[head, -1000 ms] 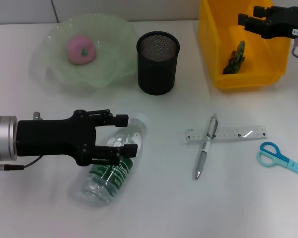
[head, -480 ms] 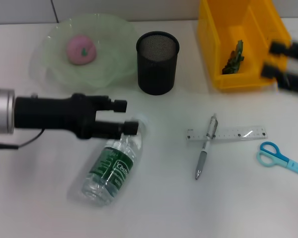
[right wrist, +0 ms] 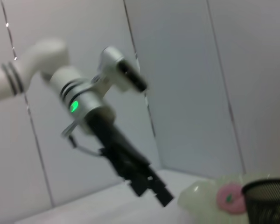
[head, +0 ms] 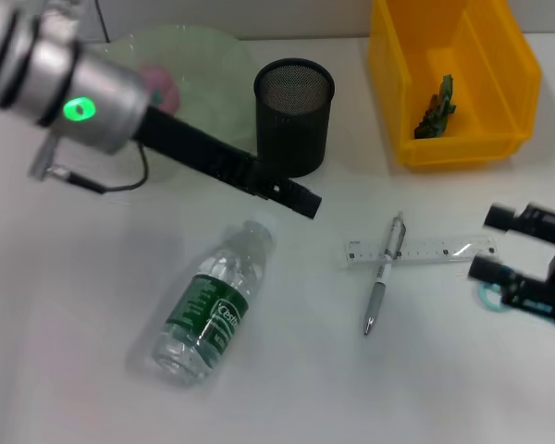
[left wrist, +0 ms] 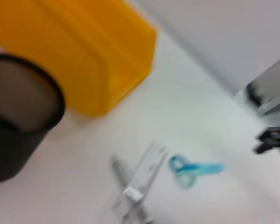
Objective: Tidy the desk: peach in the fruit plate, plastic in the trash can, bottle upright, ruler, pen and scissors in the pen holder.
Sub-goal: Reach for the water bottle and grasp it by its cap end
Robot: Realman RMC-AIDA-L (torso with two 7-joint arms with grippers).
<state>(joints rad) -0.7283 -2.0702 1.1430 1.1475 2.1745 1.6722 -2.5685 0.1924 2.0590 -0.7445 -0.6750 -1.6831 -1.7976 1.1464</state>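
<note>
The clear bottle [head: 213, 301] with a green label lies on its side on the white desk. My left gripper [head: 294, 196] hangs empty above the desk in front of the black mesh pen holder [head: 294, 116], apart from the bottle. The pink peach [head: 163, 89] sits in the green fruit plate [head: 208, 65], partly hidden by my left arm. The green plastic [head: 437, 106] lies in the yellow bin [head: 453, 79]. The pen [head: 382, 277] lies across the ruler [head: 425, 250]. My right gripper [head: 492, 245] is open over the blue scissors [head: 486, 298], hiding most of them.
The left wrist view shows the pen holder [left wrist: 18, 116], the yellow bin [left wrist: 84, 51], the ruler [left wrist: 147, 175], the scissors [left wrist: 193, 168] and my right gripper [left wrist: 273, 140] beyond. The right wrist view shows my left arm [right wrist: 93, 112] above the desk.
My left gripper lifted off the bottle and swung back and right toward the pen holder; the bottle still lies flat. My right gripper moved from above the yellow bin level to over the scissors.
</note>
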